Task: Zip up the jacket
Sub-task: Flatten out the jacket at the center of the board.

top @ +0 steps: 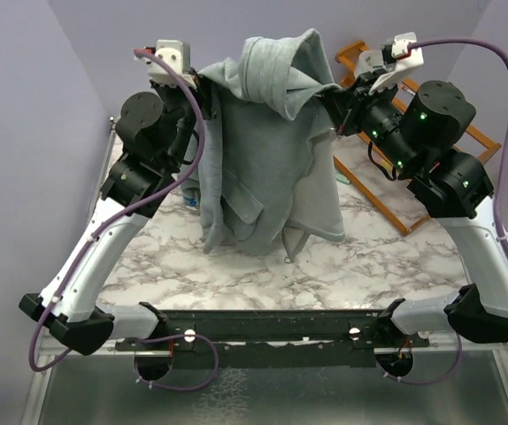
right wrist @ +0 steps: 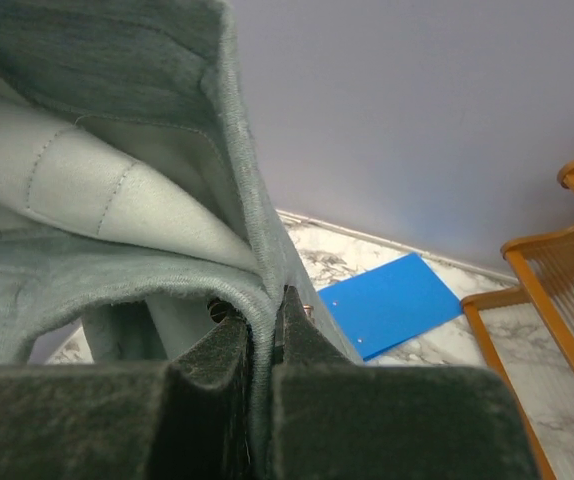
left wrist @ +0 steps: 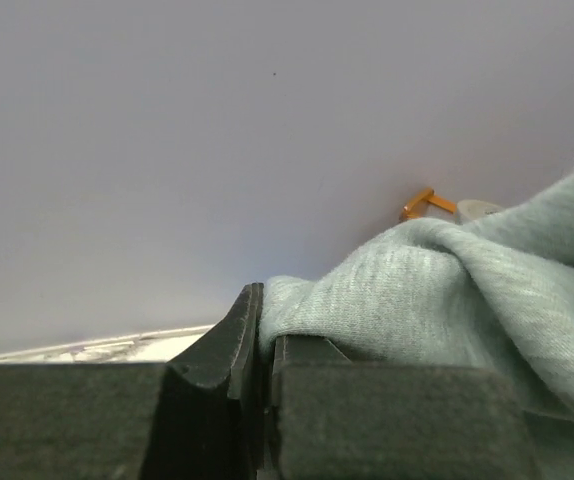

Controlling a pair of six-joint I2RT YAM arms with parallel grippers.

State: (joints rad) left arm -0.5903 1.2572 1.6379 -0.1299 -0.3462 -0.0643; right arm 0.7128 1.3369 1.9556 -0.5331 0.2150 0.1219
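The light grey fleece jacket (top: 267,150) hangs in the air between my two grippers, its hood draped over the top and its lower part reaching down to the marble table. My left gripper (top: 203,81) is shut on the jacket's edge at the upper left; in the left wrist view (left wrist: 265,335) the grey cloth (left wrist: 447,290) comes out of the closed jaws. My right gripper (top: 335,96) is shut on the jacket at the upper right; the right wrist view (right wrist: 269,320) shows a folded hem (right wrist: 237,200) pinched between the fingers. The zipper is not clearly visible.
A flat blue pad (right wrist: 392,300) lies on the marble table (top: 236,266) behind the jacket. A wooden rack (top: 387,190) stands at the back right, also seen in the right wrist view (right wrist: 557,280). Lilac walls close in the back and sides.
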